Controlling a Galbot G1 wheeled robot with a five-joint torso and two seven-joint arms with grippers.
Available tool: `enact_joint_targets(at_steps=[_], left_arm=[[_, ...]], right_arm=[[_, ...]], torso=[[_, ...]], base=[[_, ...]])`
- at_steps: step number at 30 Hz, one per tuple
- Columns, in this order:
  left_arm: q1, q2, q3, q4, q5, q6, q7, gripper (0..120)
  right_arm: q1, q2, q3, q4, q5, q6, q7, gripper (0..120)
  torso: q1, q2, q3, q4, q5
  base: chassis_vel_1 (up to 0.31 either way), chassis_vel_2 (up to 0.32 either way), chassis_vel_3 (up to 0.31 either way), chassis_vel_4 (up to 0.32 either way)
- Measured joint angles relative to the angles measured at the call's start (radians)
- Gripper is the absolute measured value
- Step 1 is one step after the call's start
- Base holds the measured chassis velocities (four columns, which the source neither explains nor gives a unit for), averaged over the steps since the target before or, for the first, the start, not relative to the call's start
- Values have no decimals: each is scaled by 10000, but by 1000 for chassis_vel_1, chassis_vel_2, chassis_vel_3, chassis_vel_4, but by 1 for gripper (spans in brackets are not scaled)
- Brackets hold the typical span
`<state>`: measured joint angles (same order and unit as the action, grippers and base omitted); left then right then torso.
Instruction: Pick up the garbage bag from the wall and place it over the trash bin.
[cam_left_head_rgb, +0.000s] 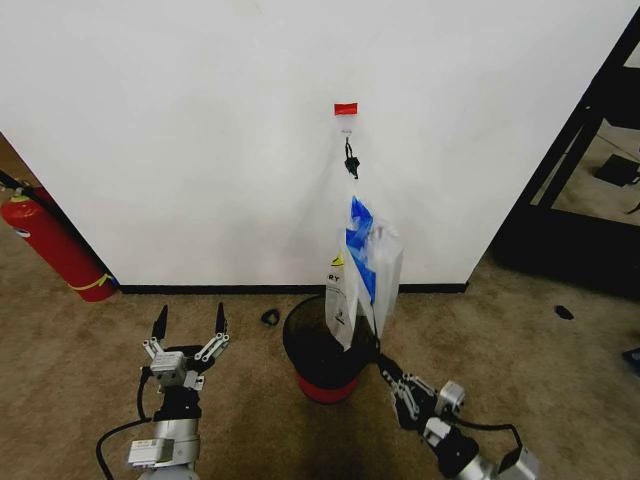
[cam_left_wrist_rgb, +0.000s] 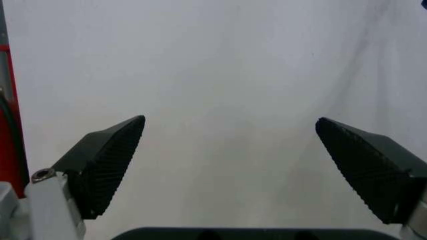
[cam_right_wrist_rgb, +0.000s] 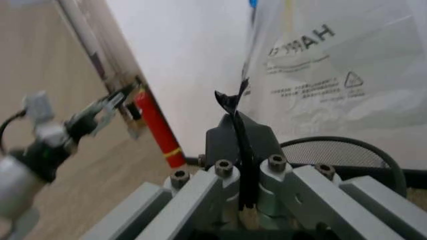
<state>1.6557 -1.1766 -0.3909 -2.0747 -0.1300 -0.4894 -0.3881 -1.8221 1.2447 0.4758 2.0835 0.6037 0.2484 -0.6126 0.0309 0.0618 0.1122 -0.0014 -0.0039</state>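
The garbage bag (cam_left_head_rgb: 362, 270) hangs against the wall (cam_left_head_rgb: 200, 140) from a small hook (cam_left_head_rgb: 346, 128) under a red tape strip (cam_left_head_rgb: 346, 108). Its lower end dips to the rim of the trash bin (cam_left_head_rgb: 300, 345), a black mesh basket with a red base standing on the carpet. My right gripper (cam_left_head_rgb: 378, 362) sits low at the bin's right rim, shut on a dark edge of the bag. In the right wrist view that gripper (cam_right_wrist_rgb: 231, 102) pinches the edge, with the bag (cam_right_wrist_rgb: 333, 75) and bin (cam_right_wrist_rgb: 333, 150) behind. My left gripper (cam_left_head_rgb: 190, 325) (cam_left_wrist_rgb: 230, 150) stands open left of the bin, facing the wall.
A red fire extinguisher (cam_left_head_rgb: 55, 245) leans at the wall's far left. A small black object (cam_left_head_rgb: 270, 317) lies on the carpet by the baseboard. A black frame (cam_left_head_rgb: 570, 150) stands past the wall's right corner, with another small dark thing (cam_left_head_rgb: 565, 312) on the floor.
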Motion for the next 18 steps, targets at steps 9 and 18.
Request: enact_joint_targets(at_steps=[9, 18], left_arm=[[-151, 118, 1, 100, -138, 1, 12, 100], [-256, 127, 33, 226, -186, 30, 41, 100]], right_arm=[[-346, 63, 163, -56, -1043, 754, -293, 0], [-579, -54, 426, -414, -1811, 1757, -215, 0]], torso=[[0, 0, 0, 0, 0], [0, 0, 0, 0, 0]], base=[[0, 0, 0, 0], [0, 0, 0, 0]])
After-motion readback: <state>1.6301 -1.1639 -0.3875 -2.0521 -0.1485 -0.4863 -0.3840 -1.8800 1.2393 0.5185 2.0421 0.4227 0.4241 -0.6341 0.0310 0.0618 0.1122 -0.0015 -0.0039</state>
